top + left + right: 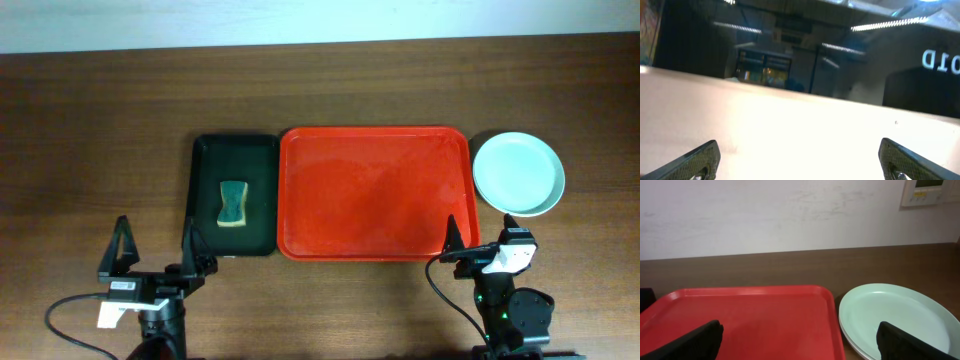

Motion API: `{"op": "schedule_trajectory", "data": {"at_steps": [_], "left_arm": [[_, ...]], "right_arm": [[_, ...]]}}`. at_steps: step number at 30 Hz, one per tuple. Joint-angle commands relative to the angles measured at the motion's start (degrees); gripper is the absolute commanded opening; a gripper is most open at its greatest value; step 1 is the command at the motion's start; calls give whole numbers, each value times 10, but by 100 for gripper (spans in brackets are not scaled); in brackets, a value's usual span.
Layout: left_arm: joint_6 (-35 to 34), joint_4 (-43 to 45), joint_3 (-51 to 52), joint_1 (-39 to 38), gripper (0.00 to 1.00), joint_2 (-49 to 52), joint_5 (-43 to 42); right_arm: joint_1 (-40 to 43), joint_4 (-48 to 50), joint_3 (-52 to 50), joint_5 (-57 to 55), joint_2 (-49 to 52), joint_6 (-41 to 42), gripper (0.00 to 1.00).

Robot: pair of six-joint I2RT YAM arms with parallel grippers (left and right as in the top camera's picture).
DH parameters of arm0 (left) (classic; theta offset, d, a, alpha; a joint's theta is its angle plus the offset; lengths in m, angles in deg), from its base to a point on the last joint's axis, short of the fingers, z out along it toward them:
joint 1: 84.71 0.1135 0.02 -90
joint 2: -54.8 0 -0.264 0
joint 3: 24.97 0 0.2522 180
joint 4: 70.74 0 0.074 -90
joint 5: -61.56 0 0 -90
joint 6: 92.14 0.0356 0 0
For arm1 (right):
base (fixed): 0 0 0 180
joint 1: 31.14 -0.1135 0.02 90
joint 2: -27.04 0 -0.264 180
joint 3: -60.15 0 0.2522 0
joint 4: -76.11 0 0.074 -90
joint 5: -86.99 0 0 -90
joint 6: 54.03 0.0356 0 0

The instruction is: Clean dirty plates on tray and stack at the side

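The red tray (pixel 372 190) lies in the middle of the table with nothing on it; in the right wrist view the tray (pixel 740 312) fills the lower left. A stack of plates (pixel 518 173) with a pale mint one on top sits on the wood just right of the tray. The stack of plates (pixel 892 312) shows layered rims and a smear-free top. My left gripper (pixel 155 225) is open near the front edge, below the black tray. My right gripper (pixel 480 225) is open in front of the tray's right corner and the stack. In the wrist views the left gripper (pixel 799 152) and right gripper (pixel 800 332) hold nothing.
A narrow black tray (pixel 208 160) lies against the red tray's left side, with a green and yellow sponge (pixel 232 203) in it. A pale wall rises behind the table, with a control panel (pixel 925 192) on it. The left wrist view shows only a bright surface and a dim room.
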Motion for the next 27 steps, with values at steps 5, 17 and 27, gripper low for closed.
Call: {"op": "schedule_trajectory", "data": {"at_steps": [5, 17, 27], "left_arm": [[-3, -42, 29, 3, 99, -5, -6], [82, -308, 29, 3, 99, -6, 2], [117, -309, 29, 3, 99, -6, -21]], "right_arm": [[-3, -3, -3, 1, -4, 5, 99], [-3, -3, -3, 1, -4, 5, 99], [-3, -3, -3, 1, -4, 4, 99]]}}
